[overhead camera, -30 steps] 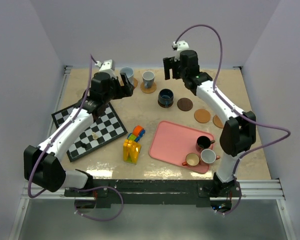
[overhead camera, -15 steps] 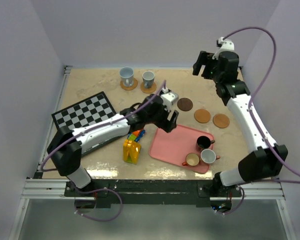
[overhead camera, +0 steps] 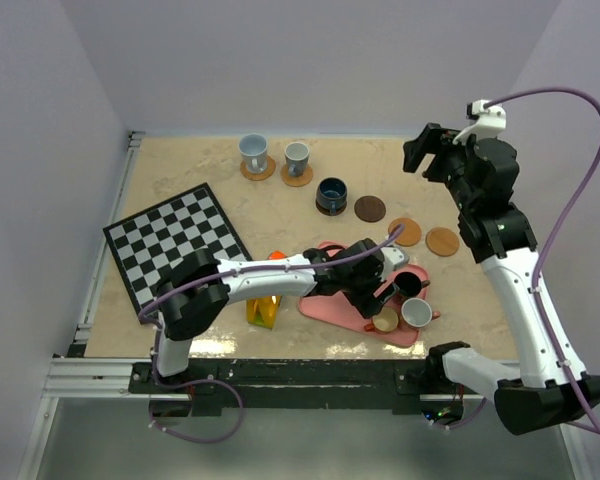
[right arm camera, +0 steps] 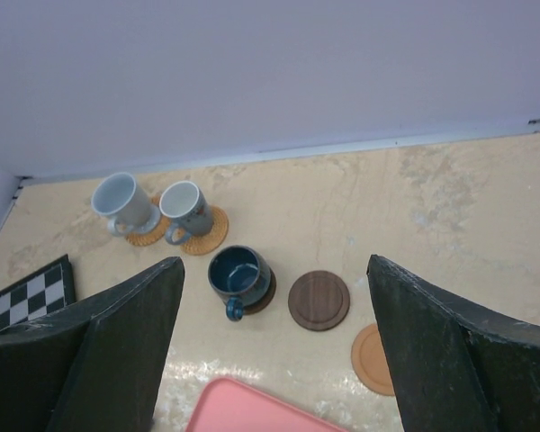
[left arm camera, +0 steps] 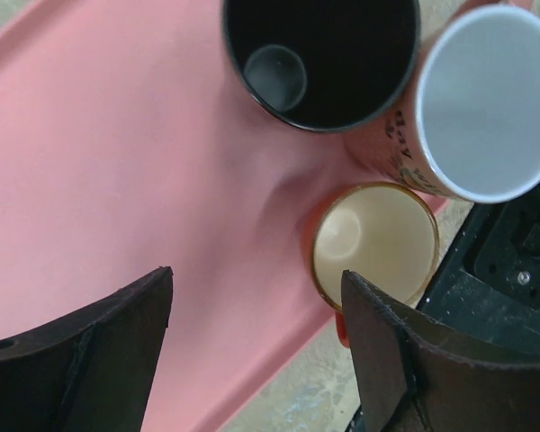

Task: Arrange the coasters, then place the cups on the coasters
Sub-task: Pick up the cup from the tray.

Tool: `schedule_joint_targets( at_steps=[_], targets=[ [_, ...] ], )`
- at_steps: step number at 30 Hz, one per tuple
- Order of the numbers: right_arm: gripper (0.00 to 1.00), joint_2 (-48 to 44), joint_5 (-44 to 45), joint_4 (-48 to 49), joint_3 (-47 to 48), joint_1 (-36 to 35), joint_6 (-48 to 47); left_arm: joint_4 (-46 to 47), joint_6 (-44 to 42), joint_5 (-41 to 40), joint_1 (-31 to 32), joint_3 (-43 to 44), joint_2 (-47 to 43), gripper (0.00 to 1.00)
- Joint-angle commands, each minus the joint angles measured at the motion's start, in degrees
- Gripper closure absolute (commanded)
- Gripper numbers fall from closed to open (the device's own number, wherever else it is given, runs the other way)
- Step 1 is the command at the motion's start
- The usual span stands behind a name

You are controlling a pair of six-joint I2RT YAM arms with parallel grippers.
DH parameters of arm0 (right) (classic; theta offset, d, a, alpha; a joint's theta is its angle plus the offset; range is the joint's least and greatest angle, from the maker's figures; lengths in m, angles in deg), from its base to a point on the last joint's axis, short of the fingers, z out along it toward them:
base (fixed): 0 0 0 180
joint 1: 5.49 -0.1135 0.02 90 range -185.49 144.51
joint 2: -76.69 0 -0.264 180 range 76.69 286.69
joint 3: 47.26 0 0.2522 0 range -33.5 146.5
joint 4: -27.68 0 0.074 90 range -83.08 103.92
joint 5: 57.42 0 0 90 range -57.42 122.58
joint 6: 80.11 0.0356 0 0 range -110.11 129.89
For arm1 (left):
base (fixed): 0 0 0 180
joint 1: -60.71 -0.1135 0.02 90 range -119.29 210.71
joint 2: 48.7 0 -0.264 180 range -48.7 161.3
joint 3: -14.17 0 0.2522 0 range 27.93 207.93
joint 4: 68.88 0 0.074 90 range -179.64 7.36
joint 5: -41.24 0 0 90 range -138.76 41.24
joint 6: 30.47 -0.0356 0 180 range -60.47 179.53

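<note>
Beyond the pink tray [left arm camera: 117,162], two pale cups [overhead camera: 252,152] [overhead camera: 297,155] and the navy cup [overhead camera: 331,194] sit on coasters [overhead camera: 298,179], three bare coasters [overhead camera: 370,208] [overhead camera: 405,231] [overhead camera: 442,241] wait, and the black cup [overhead camera: 408,284], tan cup [overhead camera: 385,320] and grey-white cup [overhead camera: 416,313] stand on the tray under the open, empty left gripper [left arm camera: 252,342], the right gripper [overhead camera: 432,153] open high beyond it

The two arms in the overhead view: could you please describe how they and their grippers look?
Both the left arm and right arm have white tubular links with black joints and looping purple cables. The left gripper and right gripper have broad, dark, wedge-shaped fingers.
</note>
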Motion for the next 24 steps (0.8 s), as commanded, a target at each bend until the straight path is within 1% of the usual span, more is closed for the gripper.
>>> schedule_joint_targets(
  at_steps=[1, 4, 7, 9, 10, 13, 15, 19, 22, 24],
  targets=[
    [0.12, -2.4, -2.0, 0.0, -2.5, -0.1, 1.6, 0.2, 2.5, -0.8, 1.3, 1.9, -0.4, 0.20],
    [0.13, -3.7, -3.0, 0.1, -3.9, -0.1, 1.8, 1.0, 3.6, -1.2, 2.0, 1.7, 1.1, 0.20],
    [0.13, -4.5, -3.0, -0.7, -4.4, -0.1, 1.2, -1.0, 5.8, -3.9, 2.4, 3.9, 3.4, 0.21],
    [0.13, -4.8, -2.8, -1.9, -4.2, -0.1, 0.7, -1.4, 6.2, -4.0, 2.7, 5.2, 4.4, 0.22],
    [0.14, -5.1, -2.8, -2.1, -4.3, -0.1, 0.5, -1.3, 6.3, -5.7, 2.9, 5.6, 4.6, 0.23],
    [0.14, -5.9, -2.7, -2.2, -4.9, -0.1, -0.1, -1.8, 6.5, -7.0, 3.2, 7.2, 5.9, 0.25],
    [0.14, -5.9, -2.7, -2.4, -4.9, -0.1, -0.2, -2.5, 6.4, -7.5, 3.2, 8.3, 6.7, 0.28],
    [0.14, -5.7, -2.9, -2.1, -5.0, -0.1, -0.1, -3.8, 5.7, -7.7, 3.3, 10.1, 8.0, 0.41],
    [0.14, -5.5, -2.5, -1.9, -4.9, -0.1, -0.2, -3.9, 5.1, -5.8, 3.3, 10.9, 8.8, 0.48],
    [0.14, -5.5, -2.1, -1.9, -4.9, -0.1, -0.3, -4.3, 4.9, -5.7, 3.4, 10.8, 9.0, 0.51]
  ],
)
